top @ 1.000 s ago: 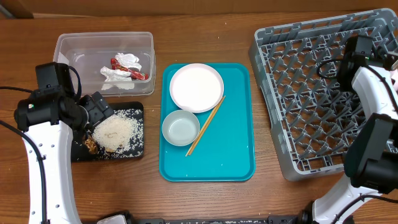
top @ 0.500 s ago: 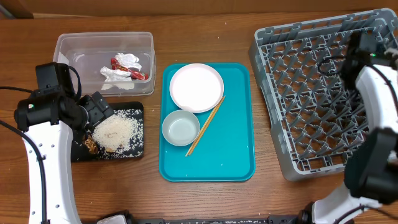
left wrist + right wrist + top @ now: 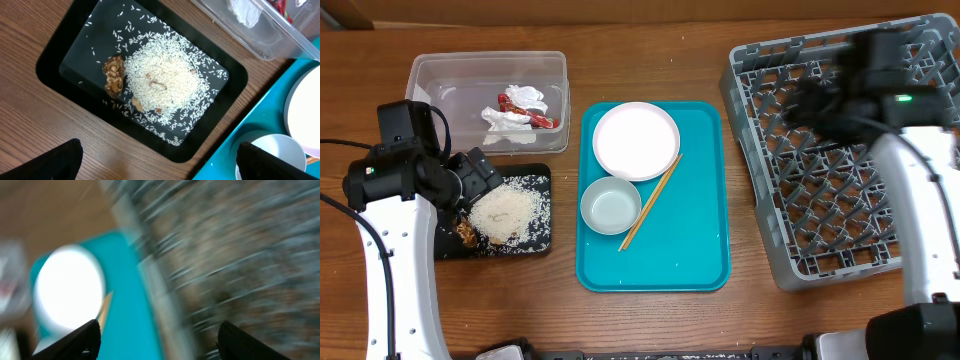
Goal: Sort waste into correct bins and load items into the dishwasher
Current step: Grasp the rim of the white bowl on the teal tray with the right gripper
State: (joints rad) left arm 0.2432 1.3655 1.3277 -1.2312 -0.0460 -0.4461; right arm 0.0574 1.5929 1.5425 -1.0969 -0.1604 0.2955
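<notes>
a strip of bare surface (image 3: 750, 250) runs between the teal tray (image 3: 690, 250) and the dish rack (image 3: 820, 230). the tray's lower right is free, beside the chopsticks (image 3: 650, 203). the left arm (image 3: 380, 180) hangs over the black tray's (image 3: 540, 245) left end.

Right wrist view smeared: rack (image 3: 240, 255) only grey streaks. Overhead: right arm (image 3: 865, 75) above rack blurred. Left wrist view: plate (image 3: 307, 110), bowl (image 3: 286, 150), tub (image 3: 280, 30) cropped at edges.

White arm links (image 3: 380, 250), black joints (image 3: 400, 125) and cables (image 3: 443, 128), black-fingered left tool (image 3: 161, 162), green light (image 3: 901, 98).
</notes>
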